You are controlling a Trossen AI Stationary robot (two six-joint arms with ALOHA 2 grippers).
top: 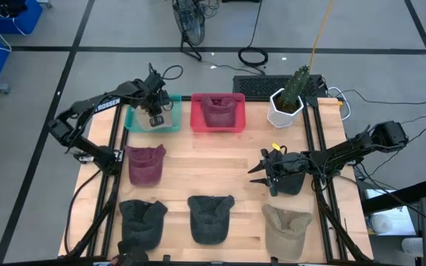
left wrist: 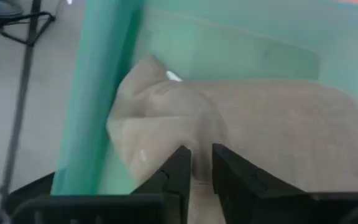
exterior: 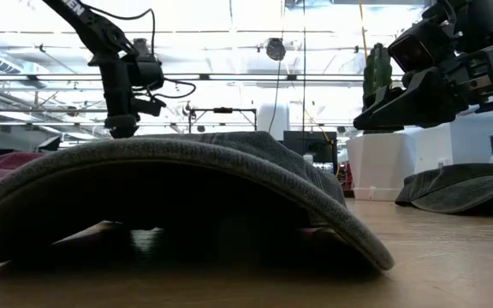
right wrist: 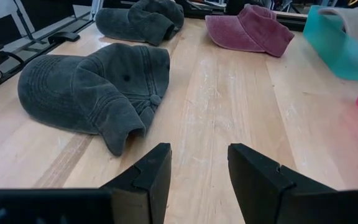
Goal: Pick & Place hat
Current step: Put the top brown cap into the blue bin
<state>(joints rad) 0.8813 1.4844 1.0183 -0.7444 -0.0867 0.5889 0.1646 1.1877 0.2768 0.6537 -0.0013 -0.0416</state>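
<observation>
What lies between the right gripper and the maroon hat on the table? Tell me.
In the high view, only bare wood: nothing lies on the table between the right gripper and the maroon hat.

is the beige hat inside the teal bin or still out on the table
Inside. The beige hat lies in the teal bin, its wall rising beside it, with the left gripper just above, fingers slightly parted.
</observation>
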